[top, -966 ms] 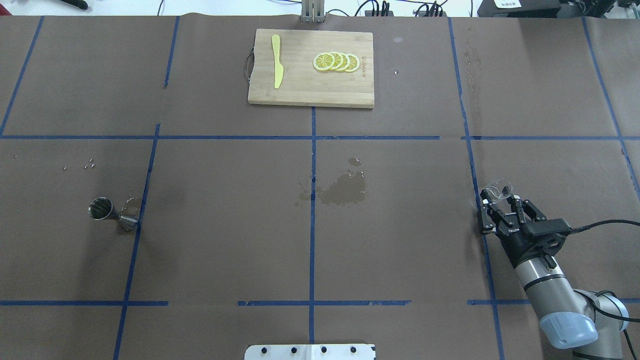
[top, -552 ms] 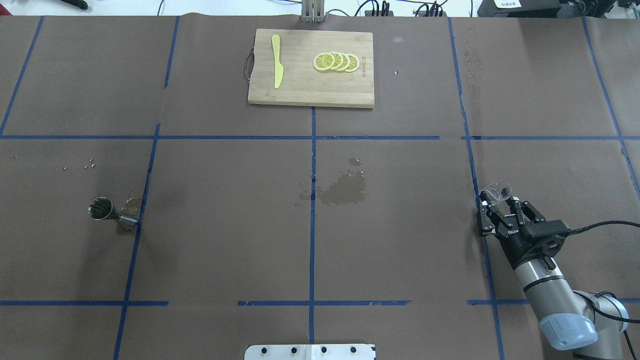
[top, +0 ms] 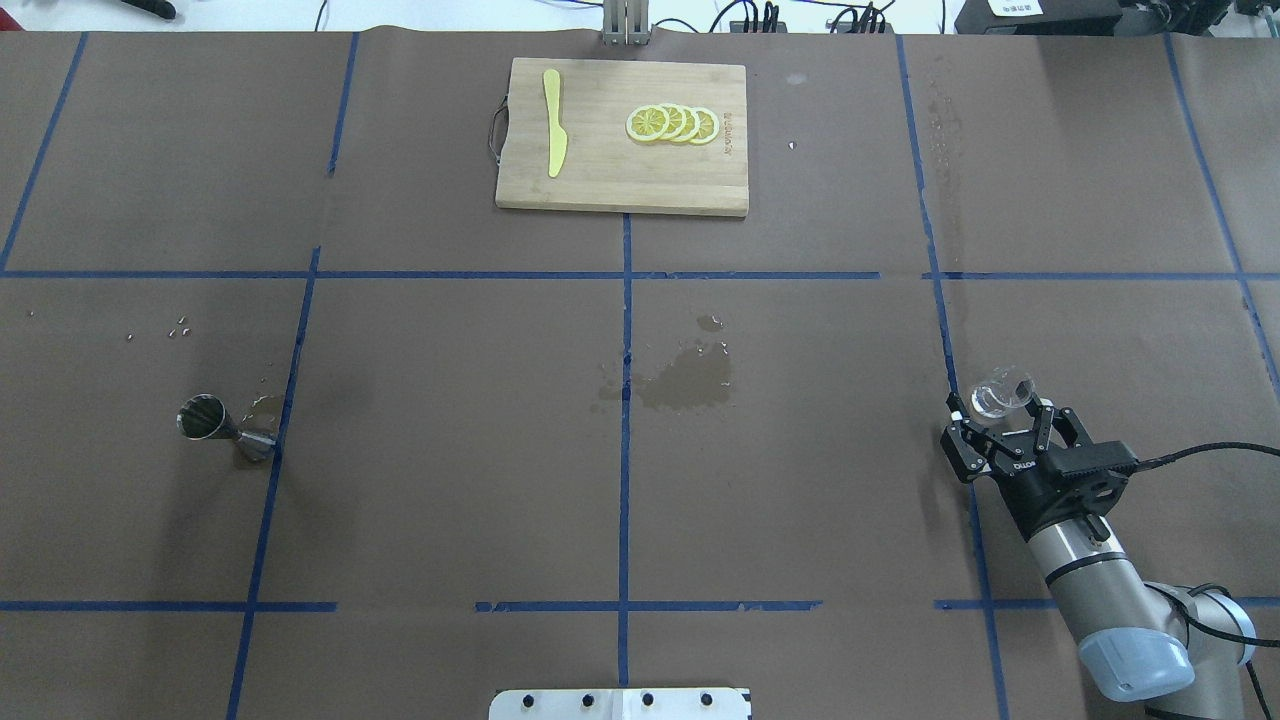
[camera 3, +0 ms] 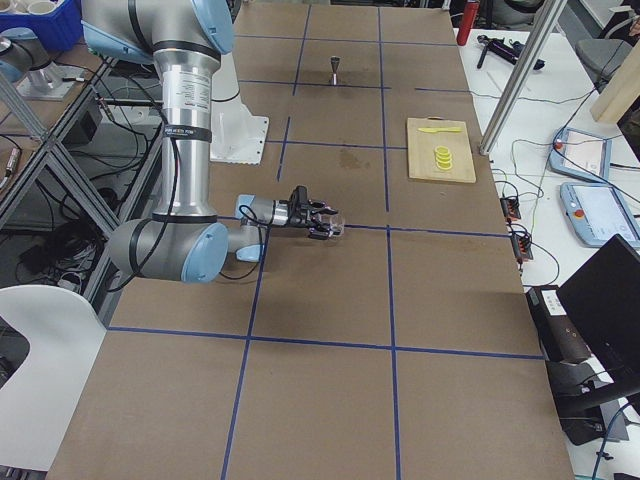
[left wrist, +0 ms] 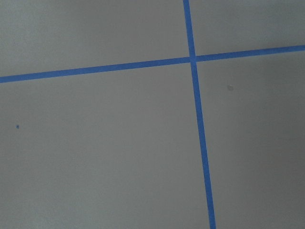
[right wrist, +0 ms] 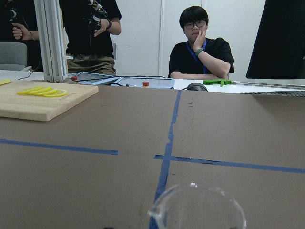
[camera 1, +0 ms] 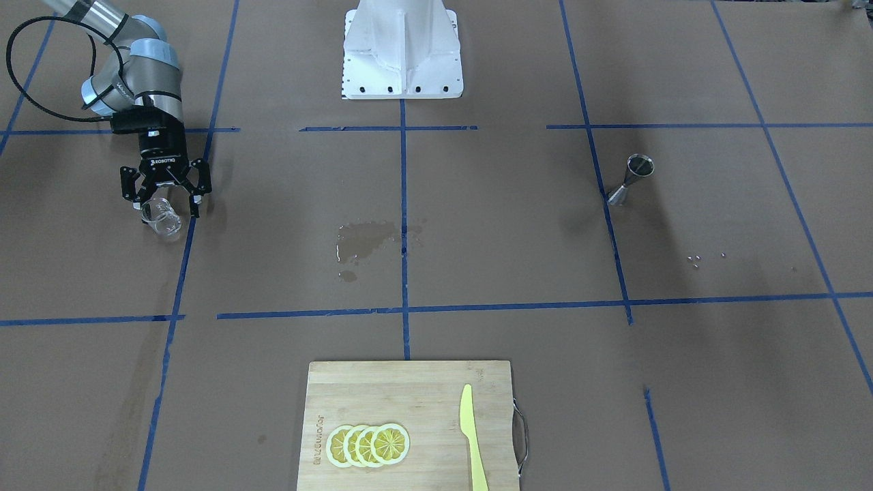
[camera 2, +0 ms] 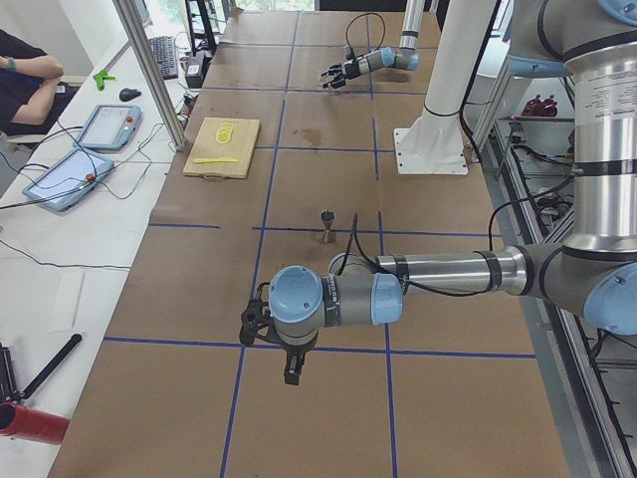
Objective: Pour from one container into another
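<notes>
The clear glass tumbler (top: 999,390) stands on the brown paper at the right side of the table, just at the tips of my right gripper (top: 1000,410). That gripper is open, a finger on either side of the glass's near part and nothing clamped. The front-facing view shows the same tumbler (camera 1: 164,224) below the spread right gripper (camera 1: 166,206). Its rim (right wrist: 198,210) fills the bottom of the right wrist view. Far off at the left stands the steel jigger (top: 224,428), upright. My left gripper (camera 2: 255,324) shows only in the exterior left view, where I cannot tell its state.
A wooden cutting board (top: 620,185) with lemon slices (top: 672,124) and a yellow knife (top: 553,122) lies at the far middle. A wet patch (top: 688,380) darkens the paper at the centre. Small spilled bits (top: 178,327) lie beyond the jigger.
The right gripper's fingers have spread wider apart around the tumbler and the hand has shifted slightly left. The jigger has not moved.
</notes>
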